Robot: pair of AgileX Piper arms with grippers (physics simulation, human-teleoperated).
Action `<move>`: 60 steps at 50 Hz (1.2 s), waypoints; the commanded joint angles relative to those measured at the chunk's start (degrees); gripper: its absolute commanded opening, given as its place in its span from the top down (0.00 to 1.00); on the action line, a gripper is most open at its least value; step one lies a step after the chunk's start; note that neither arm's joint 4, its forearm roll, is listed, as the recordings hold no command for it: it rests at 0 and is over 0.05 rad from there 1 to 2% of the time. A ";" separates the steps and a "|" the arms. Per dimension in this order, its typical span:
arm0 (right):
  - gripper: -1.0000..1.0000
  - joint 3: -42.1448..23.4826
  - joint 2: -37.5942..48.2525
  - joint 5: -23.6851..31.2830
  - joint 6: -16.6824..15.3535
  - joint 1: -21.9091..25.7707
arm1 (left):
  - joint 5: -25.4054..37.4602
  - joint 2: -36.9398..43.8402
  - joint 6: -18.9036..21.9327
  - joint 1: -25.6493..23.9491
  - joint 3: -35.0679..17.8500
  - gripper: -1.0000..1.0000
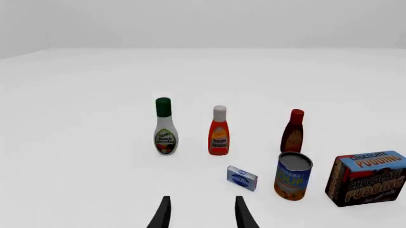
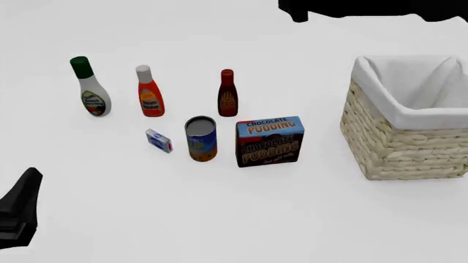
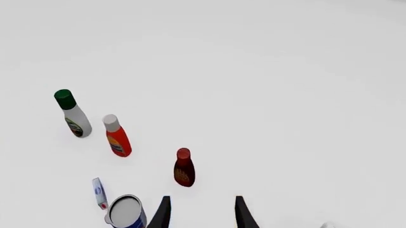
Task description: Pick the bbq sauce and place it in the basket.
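**Stock on the worktop: bottles, tins, boxes, basket**

Item 1. Bbq sauce (image 2: 227,94): slim dark brown-red bottle, red cap, orange-tan label whose lettering is too small to read. Stands upright on the white worktop (image 2: 219,219), rightmost in a row of three bottles, well apart from the basket and untouched by either gripper.

Item 2. Orange-red bottle (image 2: 149,93): white cap, yellow label, print not legible. Upright, middle of the row.

Item 3. White bottle (image 2: 90,87): green cap, label reads roughly "Ranch Dressing". Upright, left end of the row.

Item 4. Soup can (image 2: 201,138): blue and orange wrap, silver lid, upright just in front of the bbq sauce; "SOUP" legible in the left wrist view.

Item 5. Pudding box (image 2: 269,141): marked "CHOCOLATE PUDDING", standing just beside the can on its right.

Item 6. Small blue-and-white packet (image 2: 159,141): left of the can, text unreadable.

Item 7. Basket (image 2: 395,148): large, pale woven wicker, white cloth liner over the rim, far right.

Item 8. Left gripper (image 1: 201,216): fingers parted, holding nothing.

Item 9. Right gripper (image 3: 201,216): fingers parted, holding nothing, above the worktop near the bbq sauce.
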 commanded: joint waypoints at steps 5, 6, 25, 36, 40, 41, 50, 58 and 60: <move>0.00 -11.61 10.92 4.30 0.83 3.11 | 0.00 0.00 0.00 0.00 0.00 0.00; 0.00 -11.64 10.93 4.31 0.83 3.11 | 0.00 0.00 0.00 0.00 0.00 0.00; 0.00 -29.60 25.27 14.89 1.67 4.55 | 0.00 0.00 0.00 0.00 0.00 0.00; 0.00 -41.83 34.50 20.81 -0.13 4.16 | 0.00 0.00 0.00 0.00 0.00 0.00; 0.00 -48.12 38.70 23.48 -0.89 4.07 | 0.00 0.00 0.00 0.00 0.00 0.00; 0.00 -50.00 39.92 24.19 -0.87 4.10 | 0.00 0.00 0.00 0.00 0.00 0.00; 0.00 -63.08 48.47 29.83 -1.64 3.65 | 0.00 0.00 0.00 0.00 0.00 0.00; 0.00 -79.71 58.66 37.54 -2.04 3.17 | 0.00 0.00 0.00 0.00 0.00 0.00; 0.00 -81.47 60.07 38.21 -2.04 3.01 | 0.00 0.00 0.00 0.00 0.00 0.00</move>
